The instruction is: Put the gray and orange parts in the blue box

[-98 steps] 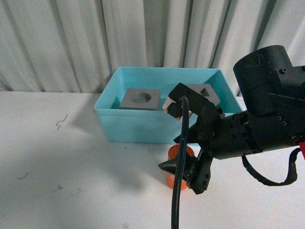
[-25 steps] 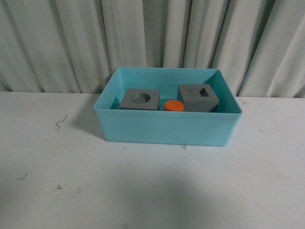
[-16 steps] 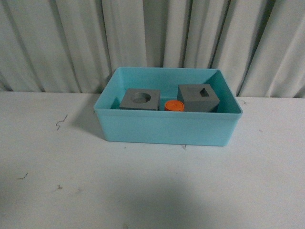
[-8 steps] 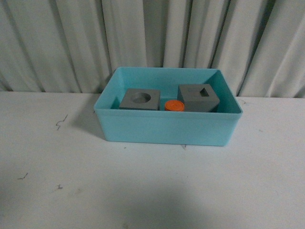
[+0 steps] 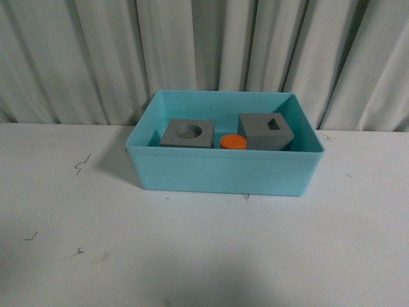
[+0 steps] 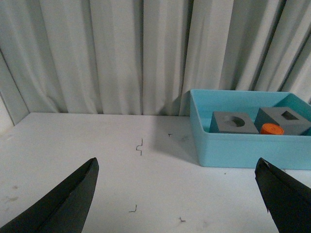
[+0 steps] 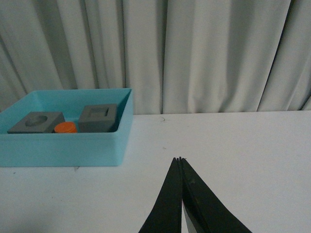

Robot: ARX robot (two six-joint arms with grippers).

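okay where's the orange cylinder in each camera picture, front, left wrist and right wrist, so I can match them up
Front view: the orange cylinder sits inside the blue box, between the two gray cubes.
Left wrist view: orange cylinder at far right, in the box, in front of the gap between the cubes.
Right wrist view: orange cylinder at left, in the box, between the cubes.
Shared landmark: the gray cube with the round hole, beside it.

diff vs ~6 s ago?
The orange cylinder went from the table in front of the blue box into it, landing between the two gray cubes. The right arm, which had its gripper at the cylinder, has let go and pulled out of the front view; its gripper is now shut and empty. Box and cubes stayed put.
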